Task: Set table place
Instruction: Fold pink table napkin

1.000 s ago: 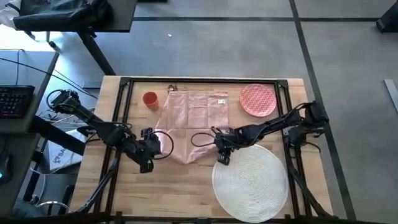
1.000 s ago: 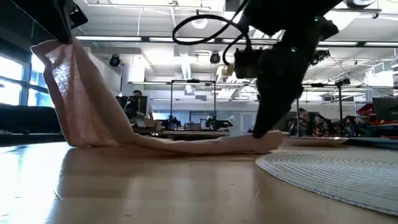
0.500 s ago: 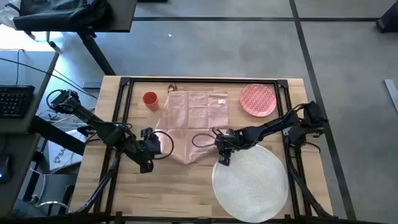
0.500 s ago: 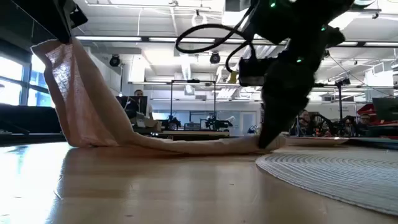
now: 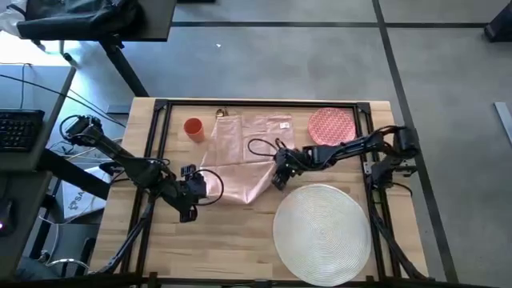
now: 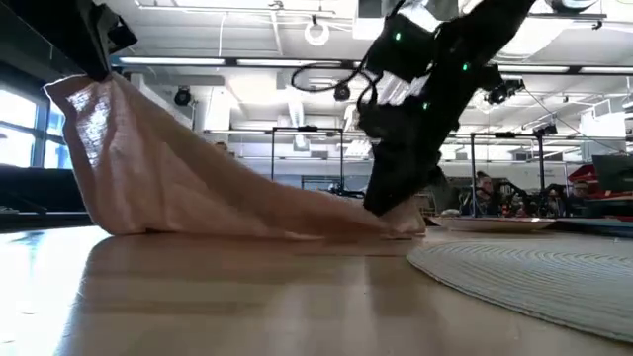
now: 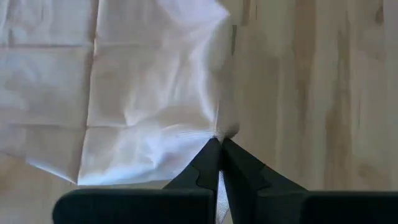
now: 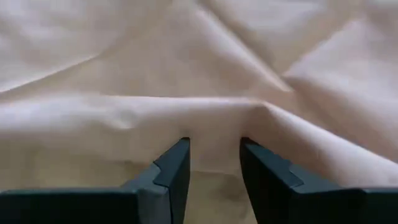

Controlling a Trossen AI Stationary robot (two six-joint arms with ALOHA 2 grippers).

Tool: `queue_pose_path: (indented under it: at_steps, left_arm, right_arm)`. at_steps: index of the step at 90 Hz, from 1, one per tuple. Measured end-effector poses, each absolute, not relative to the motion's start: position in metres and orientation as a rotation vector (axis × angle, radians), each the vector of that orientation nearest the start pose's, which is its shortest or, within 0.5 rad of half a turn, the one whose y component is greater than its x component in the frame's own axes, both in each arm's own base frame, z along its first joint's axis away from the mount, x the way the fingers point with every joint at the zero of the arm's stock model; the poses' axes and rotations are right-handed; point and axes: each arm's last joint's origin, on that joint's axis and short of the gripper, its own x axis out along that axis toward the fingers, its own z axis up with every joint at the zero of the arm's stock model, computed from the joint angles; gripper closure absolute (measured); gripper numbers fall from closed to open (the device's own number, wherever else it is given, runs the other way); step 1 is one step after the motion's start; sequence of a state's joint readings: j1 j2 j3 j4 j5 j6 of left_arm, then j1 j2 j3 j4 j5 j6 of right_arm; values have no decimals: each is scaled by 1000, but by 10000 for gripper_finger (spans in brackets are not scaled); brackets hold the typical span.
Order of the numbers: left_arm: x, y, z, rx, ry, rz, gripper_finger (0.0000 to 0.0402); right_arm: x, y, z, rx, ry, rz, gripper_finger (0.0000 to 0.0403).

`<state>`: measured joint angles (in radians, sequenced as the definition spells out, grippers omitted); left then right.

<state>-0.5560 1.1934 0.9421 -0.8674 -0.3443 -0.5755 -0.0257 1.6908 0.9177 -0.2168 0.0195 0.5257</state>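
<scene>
In the high view the small gold-toned items [image 5: 221,113] at the napkin's [image 5: 244,152] far edge are too small to identify. The right end effector [image 5: 278,178] covers the napkin edge beneath it there, so its grip cannot be judged from above. In the low view the left arm is cut off by the picture's top edge, leaving only the raised napkin corner [image 6: 74,89] below it. The placemat [image 6: 534,272] runs out past the right edge, and the plate [image 6: 495,223] is seen edge-on, its pattern hidden. In the left wrist view the cloth [image 7: 143,93] runs beyond the frame's edges.
</scene>
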Motion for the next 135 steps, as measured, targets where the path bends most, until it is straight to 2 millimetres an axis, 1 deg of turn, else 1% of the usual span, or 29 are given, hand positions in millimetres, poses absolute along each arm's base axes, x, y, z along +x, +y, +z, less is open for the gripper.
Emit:
queue_pose_path:
  at_steps: [11, 18, 27, 40, 48, 60, 68, 76, 82, 90, 98, 105, 109, 124, 131, 135]
  left_arm:
    - [189, -106, 261, -50, 1009, 111, 402]
    - [189, -106, 261, -52, 1008, 113, 402]
    - [189, -106, 261, -53, 1008, 114, 402]
    - [189, -106, 261, -58, 1008, 117, 402]
    - [189, -106, 261, -57, 1006, 119, 402]
    - [189, -106, 261, -56, 1005, 120, 402]
    - [189, -106, 261, -55, 1004, 121, 402]
    - [189, -106, 261, -55, 1004, 121, 402]
    - [189, -106, 261, -60, 1005, 125, 402]
    - [188, -105, 260, -86, 1001, 161, 402]
    - [188, -104, 260, -106, 990, 201, 402]
    - [188, -103, 260, -115, 984, 229, 402]
    - [187, -102, 260, -116, 979, 245, 402]
    - [184, -99, 259, -139, 971, 339, 402]
    - [182, -97, 258, -157, 964, 395, 402]
    - [181, -96, 258, -168, 968, 421, 402]
  right_arm:
    - [310, -4, 157, 465, 1080, -258, 279]
    - [303, 2, 153, 424, 1170, -240, 271]
    - [299, 12, 146, 381, 1237, -210, 267]
    - [301, 25, 141, 352, 1249, -187, 266]
    - [305, 26, 139, 343, 1205, -233, 266]
    - [318, 10, 144, 389, 1039, -342, 266]
    - [325, -5, 140, 437, 955, -439, 266]
    - [332, -21, 134, 535, 882, -522, 266]
    - [336, -32, 131, 639, 838, -546, 266]
    - [336, -44, 129, 774, 820, -570, 266]
    - [336, -53, 131, 846, 807, -560, 266]
    - [339, -58, 136, 879, 788, -581, 266]
    - [339, -61, 137, 895, 778, -628, 266]
    - [334, -72, 131, 1010, 727, -820, 266]
    - [331, -76, 127, 1018, 747, -857, 266]
    - [331, -77, 127, 996, 755, -848, 266]
